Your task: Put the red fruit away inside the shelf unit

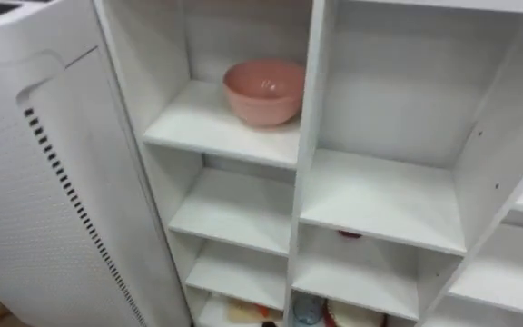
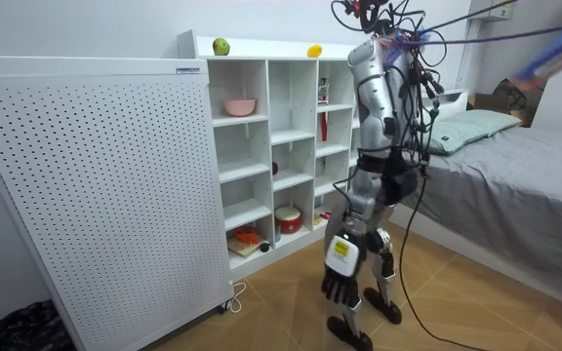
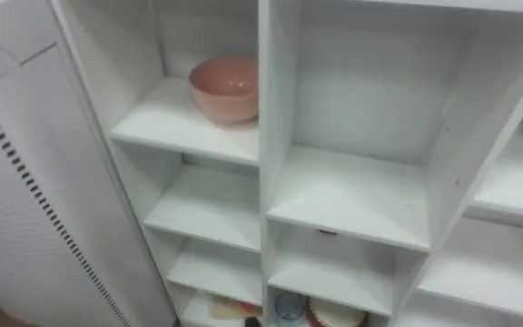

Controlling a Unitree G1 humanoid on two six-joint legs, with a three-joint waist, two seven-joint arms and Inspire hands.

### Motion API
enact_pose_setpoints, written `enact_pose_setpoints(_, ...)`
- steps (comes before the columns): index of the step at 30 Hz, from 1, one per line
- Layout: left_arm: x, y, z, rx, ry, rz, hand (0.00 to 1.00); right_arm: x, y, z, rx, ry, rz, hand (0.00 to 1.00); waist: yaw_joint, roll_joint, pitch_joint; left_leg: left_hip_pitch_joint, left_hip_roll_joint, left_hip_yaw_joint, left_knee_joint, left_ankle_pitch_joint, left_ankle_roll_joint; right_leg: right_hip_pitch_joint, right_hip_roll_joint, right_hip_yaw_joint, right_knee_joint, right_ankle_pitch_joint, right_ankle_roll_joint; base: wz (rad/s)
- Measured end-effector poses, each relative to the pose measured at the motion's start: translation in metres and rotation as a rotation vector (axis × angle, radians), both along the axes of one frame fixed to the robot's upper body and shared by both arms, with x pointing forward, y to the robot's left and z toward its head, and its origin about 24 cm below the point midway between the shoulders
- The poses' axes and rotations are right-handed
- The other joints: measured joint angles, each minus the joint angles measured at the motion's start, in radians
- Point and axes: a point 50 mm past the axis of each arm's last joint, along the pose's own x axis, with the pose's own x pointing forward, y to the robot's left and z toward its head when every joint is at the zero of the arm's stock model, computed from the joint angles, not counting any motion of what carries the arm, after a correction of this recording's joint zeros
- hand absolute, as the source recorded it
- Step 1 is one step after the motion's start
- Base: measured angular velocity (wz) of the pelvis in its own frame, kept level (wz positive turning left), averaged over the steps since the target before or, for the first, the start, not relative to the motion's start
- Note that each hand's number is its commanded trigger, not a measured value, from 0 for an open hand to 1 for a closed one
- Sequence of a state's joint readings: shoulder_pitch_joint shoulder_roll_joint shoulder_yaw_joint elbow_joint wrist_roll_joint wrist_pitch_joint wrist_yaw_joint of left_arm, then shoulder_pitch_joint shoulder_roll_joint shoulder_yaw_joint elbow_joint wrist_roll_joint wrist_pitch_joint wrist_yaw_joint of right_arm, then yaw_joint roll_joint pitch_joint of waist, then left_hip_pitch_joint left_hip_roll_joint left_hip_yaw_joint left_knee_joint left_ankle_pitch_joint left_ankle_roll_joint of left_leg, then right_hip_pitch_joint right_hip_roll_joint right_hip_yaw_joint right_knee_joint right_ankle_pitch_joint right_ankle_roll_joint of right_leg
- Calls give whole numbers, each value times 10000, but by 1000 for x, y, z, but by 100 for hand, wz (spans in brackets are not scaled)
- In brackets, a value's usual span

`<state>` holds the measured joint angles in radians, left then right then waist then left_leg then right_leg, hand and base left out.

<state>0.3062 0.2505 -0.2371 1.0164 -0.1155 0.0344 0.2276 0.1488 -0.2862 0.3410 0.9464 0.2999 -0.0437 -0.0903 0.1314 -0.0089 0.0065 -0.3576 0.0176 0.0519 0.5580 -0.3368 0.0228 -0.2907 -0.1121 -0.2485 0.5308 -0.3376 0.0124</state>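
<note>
Currently | you see the left hand [image 2: 340, 283] hanging low by the legs, fingers loose and apart, holding nothing | perforated white panel [image 2: 96, 185] far to its room-view left | 2 fruits on the closet [image 2: 261, 49] top, high above the hand: green fruit [image 2: 221, 46], then yellow fruit [image 2: 314, 51] | pink bowl [image 1: 263, 91] in the upper-left compartment.

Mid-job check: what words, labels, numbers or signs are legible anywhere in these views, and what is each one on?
No text can be read anywhere.
Small dark label on the top edge of the white perforated panel: too small to read.
Pink bowl: no print visible.
White shelf unit: no print visible.
Containers on its bottom shelf: blurred, nothing legible.
</note>
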Motion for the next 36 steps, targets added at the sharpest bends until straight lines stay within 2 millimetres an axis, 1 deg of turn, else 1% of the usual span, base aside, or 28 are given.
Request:
enact_pose_setpoints(1, -1, -1, 0, 64, -29, 102, 0, -11, 0, -4, 106, 194, -585, 0, -187, -20, -10, 529, -24, 31, -524, 132, -32, 524, 84, 7, -524, 160, 28, -7)
enact_pose_setpoints(2, 0, -1, 0, 199, -140, 247, 0, -19, 0, -6, 222, 313, -1273, 0, -341, -101, -24, 1021, -96, 30, -1032, 279, -51, 962, 95, 20, -877, 221, 63, 0)
enact_pose_setpoints(3, -1, -1, 0, 294, -196, 333, 0, -23, 0, -7, 240, 392, -1516, 0, -428, -140, -32, 1241, -125, 23, -1214, 322, -55, 1149, 92, 0, -1030, 236, 83, 7)
enact_pose_setpoints(5, -3, -7, -1, 508, -256, 601, 0, -38, -4, -9, 195, 699, -2372, 0, -681, -183, -80, 1974, -145, 39, -1665, 348, -69, 1806, 133, -45, -1506, 258, 122, 2)
enact_pose_setpoints(7, -2, -8, -1, 669, -189, 412, 0, -48, -4, -11, 169, 932, -2844, 0, -781, -231, -106, 2341, -133, 40, -1890, 365, -100, 2204, 227, 13, -1774, 326, 154, -3)
enact_pose_setpoints(9, -1, -6, -1, 830, -111, 110, 0, -55, 0, -15, 223, 1194, -3235, 0, -881, -298, -106, 2693, -119, 36, -2115, 394, -140, 2607, 300, 30, -2109, 401, 147, -3)
enact_pose_setpoints(10, -2, -8, -1, 873, -16, -9, 0, -60, 2, -16, 281, 1390, -3494, 0, -1012, -299, -103, 2961, -110, 24, -2244, 398, -148, 2945, 357, 36, -2408, 482, 157, 0)
enact_pose_setpoints(13, 0, -11, -2, 960, 202, -418, 0, -69, 8, -20, 466, 1803, -3926, 0, -1099, -285, -98, 3517, -86, 42, -2549, 399, -149, 3542, 465, 95, -3024, 684, 202, -5)
enact_pose_setpoints(15, 4, -11, -3, 1079, 242, -552, 0, -70, 10, -21, 592, 1947, -4223, 0, -1186, -279, -88, 3646, -88, 62, -2596, 399, -149, 3701, 477, 116, -3135, 739, 223, 0)
enact_pose_setpoints(16, 3, -10, -3, 1137, 300, -511, 0, -71, 10, -21, 626, 2051, -4261, 0, -1216, -271, -89, 3786, -96, 74, -2637, 399, -149, 3841, 480, 120, -3222, 787, 246, -9)
enact_pose_setpoints(19, -1, -9, -4, 1185, 666, -320, 0, -74, 10, -22, 684, 2310, -4237, 0, -1217, -271, -65, 4181, -93, 298, -2863, 400, -146, 4173, 495, 289, -3399, 843, 274, -16)
enact_pose_setpoints(21, 0, -10, -4, 1128, 787, -317, 0, -74, 10, -23, 693, 2484, -4001, 0, -1241, -265, -66, 4233, -83, 323, -2855, 402, -142, 4240, 505, 300, -3452, 896, 279, -8)
enact_pose_setpoints(22, 2, -10, -5, 1089, 829, -341, 0, -74, 9, -23, 701, 2502, -3914, 0, -1242, -308, -40, 4234, -80, 323, -2855, 417, -117, 4240, 507, 305, -3452, 922, 278, 0)
enact_pose_setpoints(23, 2, -11, -5, 1004, 906, -322, 0, -72, 9, -23, 664, 2567, -3788, 0, -1238, -270, -59, 4250, -70, 340, -2854, 423, -106, 4247, 514, 319, -3453, 948, 278, -4)
enact_pose_setpoints(24, 2, -11, -5, 971, 958, -328, 0, -72, 9, -23, 644, 2602, -3736, 0, -1239, -272, -55, 4268, -64, 357, -2857, 425, -104, 4256, 518, 334, -3453, 957, 272, -7)
enact_pose_setpoints(25, 0, -11, -6, 921, 1104, -337, 0, -70, 9, -23, 635, 2635, -3692, 0, -1237, -296, -18, 4346, -46, 396, -2872, 425, -103, 4311, 533, 367, -3451, 968, 268, -8)
enact_pose_setpoints(26, -1, -11, -6, 865, 1248, -310, 0, -70, 9, -23, 638, 2716, -3685, 0, -1234, -265, -31, 4398, -25, 415, -2913, 422, -106, 4353, 552, 393, -3449, 976, 266, -7)
enact_pose_setpoints(27, -1, -11, -6, 839, 1311, -301, 0, -70, 9, -23, 621, 2753, -3642, 0, -1233, -292, -13, 4399, -16, 421, -2920, 421, -107, 4353, 561, 402, -3448, 982, 260, -6)
enact_pose_setpoints(28, -1, -11, -7, 791, 1419, -285, 0, -68, 9, -23, 574, 2789, -3506, 0, -1236, -239, -22, 4394, 19, 443, -2914, 421, -108, 4345, 598, 424, -3458, 1028, 239, -8)
enact_pose_setpoints(29, -2, -10, -7, 707, 1538, -281, 0, -67, 9, -23, 539, 2839, -3428, 0, -1247, -242, -17, 4397, 45, 472, -2909, 423, -114, 4346, 624, 431, -3466, 1051, 213, -7)
enact_pose_setpoints(36, -4, -12, -9, 262, 2063, -222, 0, -68, 8, -24, 512, 3059, -3502, 0, -1251, -196, -21, 4426, 68, 506, -2894, 444, -147, 4352, 650, 513, -3452, 1068, 186, -1)
